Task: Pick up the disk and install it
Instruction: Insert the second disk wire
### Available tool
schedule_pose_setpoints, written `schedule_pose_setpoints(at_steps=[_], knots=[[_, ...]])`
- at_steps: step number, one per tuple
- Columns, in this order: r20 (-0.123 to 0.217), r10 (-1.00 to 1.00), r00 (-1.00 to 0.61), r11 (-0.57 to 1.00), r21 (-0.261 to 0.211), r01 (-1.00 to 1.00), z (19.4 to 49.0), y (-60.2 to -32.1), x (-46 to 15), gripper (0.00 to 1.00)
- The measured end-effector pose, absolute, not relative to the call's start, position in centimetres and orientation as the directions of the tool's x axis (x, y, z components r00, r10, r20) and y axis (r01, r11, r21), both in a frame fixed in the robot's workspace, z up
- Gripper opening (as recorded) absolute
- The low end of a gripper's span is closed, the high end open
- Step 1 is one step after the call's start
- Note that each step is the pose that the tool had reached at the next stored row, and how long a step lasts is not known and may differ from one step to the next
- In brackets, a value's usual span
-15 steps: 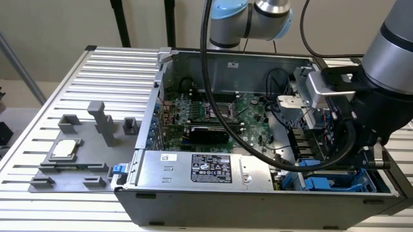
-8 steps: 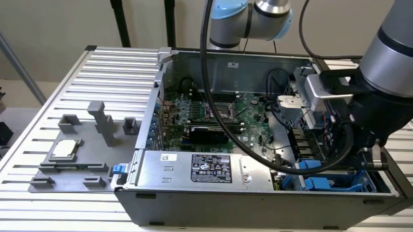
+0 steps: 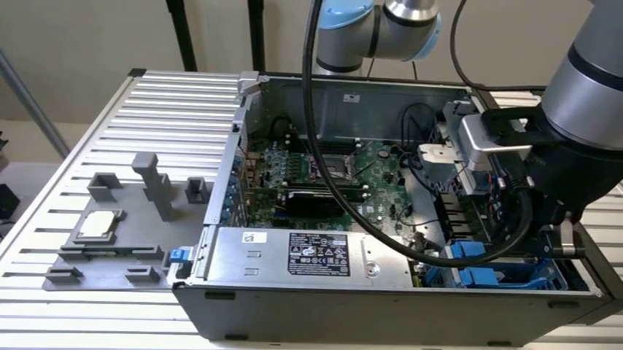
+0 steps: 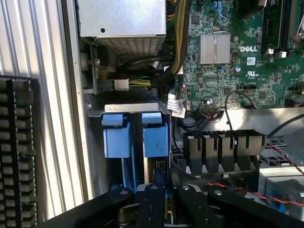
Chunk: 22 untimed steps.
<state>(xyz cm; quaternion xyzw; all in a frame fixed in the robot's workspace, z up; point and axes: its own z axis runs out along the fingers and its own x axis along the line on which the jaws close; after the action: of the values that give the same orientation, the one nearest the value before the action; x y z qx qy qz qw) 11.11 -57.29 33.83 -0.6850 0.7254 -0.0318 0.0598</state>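
The arm is down over the open computer case on the slatted bench, at the corner on the exterior view's right. In the wrist view the black hand sits right over the drive bay, its fingers close together around a thin blue edge, though whether they truly grip it I cannot tell. The disk stands on edge in the bay, its blue carrier beside a second blue carrier. The green motherboard lies alongside, and out on the bench a grey fixture carries a small silver chip.
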Motion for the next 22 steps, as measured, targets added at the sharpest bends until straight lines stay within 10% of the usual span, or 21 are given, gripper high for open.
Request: schedule_pose_setpoints(at_steps=[8, 9, 22], knots=[[-0.044, -0.998, -0.049, 0.054, -0.128, -0.990, 33.5, -57.3, 11.1, 0.00], [-0.044, -0.998, -0.049, 0.054, -0.128, -0.990, 33.5, -57.3, 11.1, 1.00], [-0.045, -0.998, -0.049, 0.054, -0.128, -0.990, 35.0, -57.3, 10.0, 1.00]])
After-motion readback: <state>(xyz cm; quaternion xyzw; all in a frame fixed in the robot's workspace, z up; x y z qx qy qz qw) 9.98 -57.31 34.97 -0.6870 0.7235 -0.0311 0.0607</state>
